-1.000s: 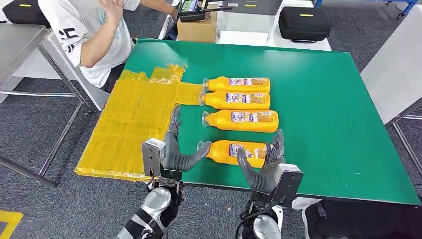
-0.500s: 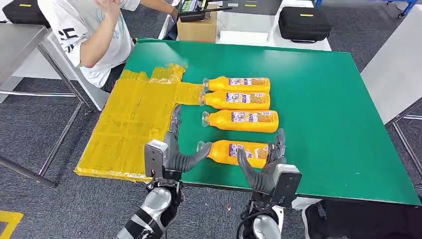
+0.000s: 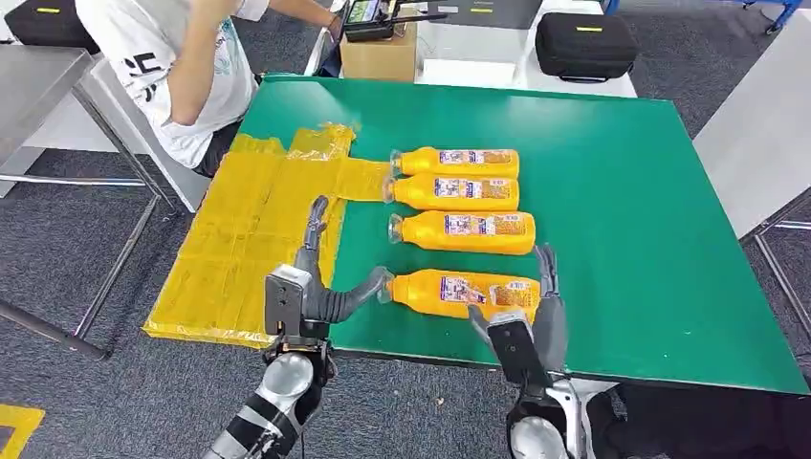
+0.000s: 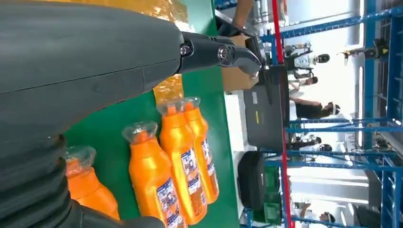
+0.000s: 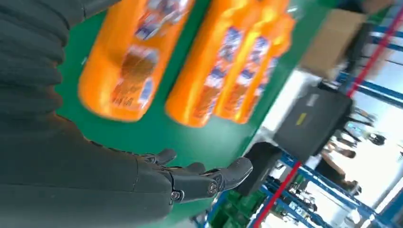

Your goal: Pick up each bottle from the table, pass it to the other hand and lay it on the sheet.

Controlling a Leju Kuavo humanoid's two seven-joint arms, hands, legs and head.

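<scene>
Several orange bottles lie side by side on the green table [image 3: 622, 191], caps toward the yellow sheet [image 3: 239, 249]. The nearest bottle [image 3: 464, 292] lies between my hands. My left hand [image 3: 320, 282] is open at the sheet's edge, fingers stretched over the sheet and thumb reaching to that bottle's cap. My right hand [image 3: 536, 320] is open just beside the bottle's base, holding nothing. In the left wrist view the nearest bottle [image 4: 90, 192] is close to the hand, with the others [image 4: 183, 156] beyond. The right wrist view shows the nearest bottle [image 5: 128, 61] beside spread fingers [image 5: 204, 180].
A person in a white shirt [image 3: 172, 67] sits at the table's far left corner. A cardboard box [image 3: 378, 53] and a black case [image 3: 583, 43] stand behind the table. A grey table [image 3: 38, 86] is at left, a white one [image 3: 765, 134] at right.
My right hand has turned and shifted right, uncovering the nearest bottle's base. My left hand has moved slightly left and further over the sheet. The person's arm has risen.
</scene>
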